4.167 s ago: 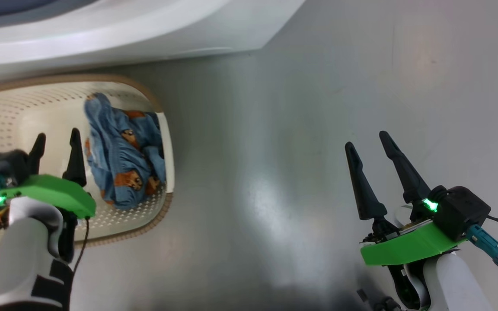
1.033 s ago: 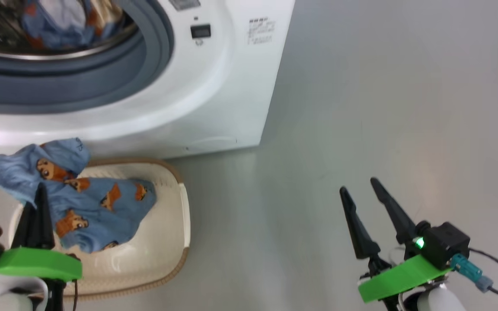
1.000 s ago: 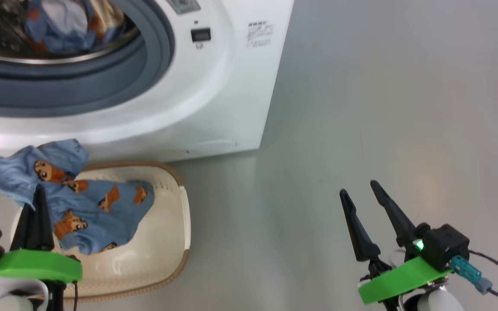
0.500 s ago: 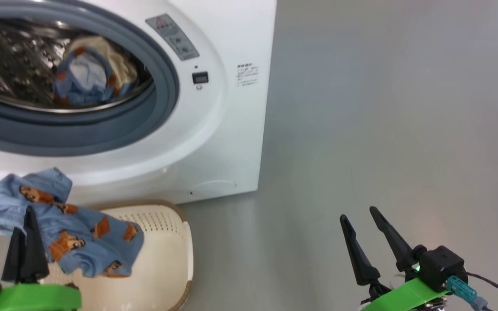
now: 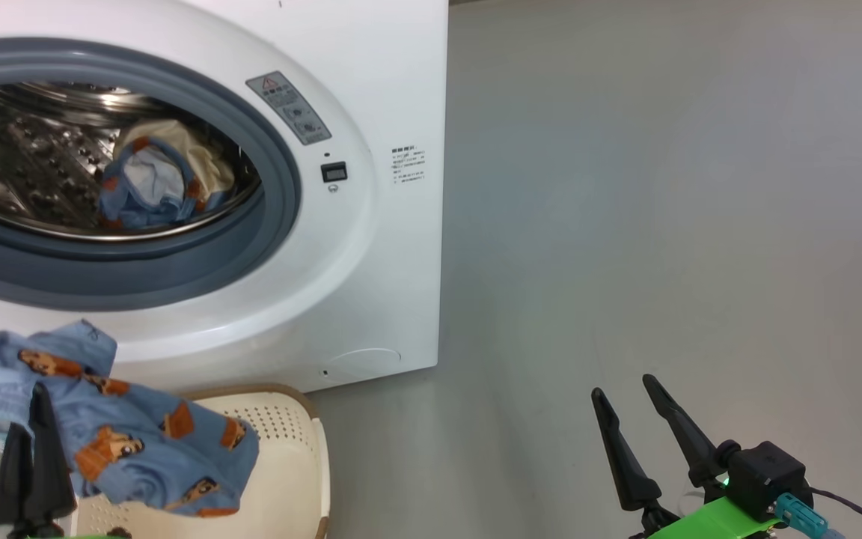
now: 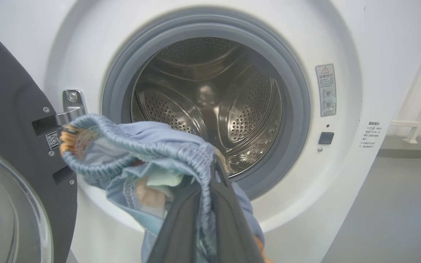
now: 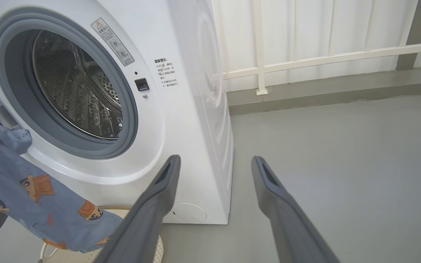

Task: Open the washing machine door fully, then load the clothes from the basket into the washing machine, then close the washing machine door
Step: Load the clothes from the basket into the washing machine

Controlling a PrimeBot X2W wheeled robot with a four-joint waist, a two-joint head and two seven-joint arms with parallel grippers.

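Head view: left claw [image 5: 31, 457] is clamped on blue garment [image 5: 124, 442], now hanging above basket [image 5: 304, 464] at 7 o'clock, not lying in it as seconds ago. Washing machine [image 5: 393, 90] mouth sits at 10 with another piece [image 5: 154, 187] inside. Right claw [image 5: 624, 389] is spread, empty, at 5. Left wrist view: drum [image 6: 210, 98] is at 12, door [image 6: 9, 120] swung open at 9. Right wrist view: garment hangs at 8. Drop-in likely next.
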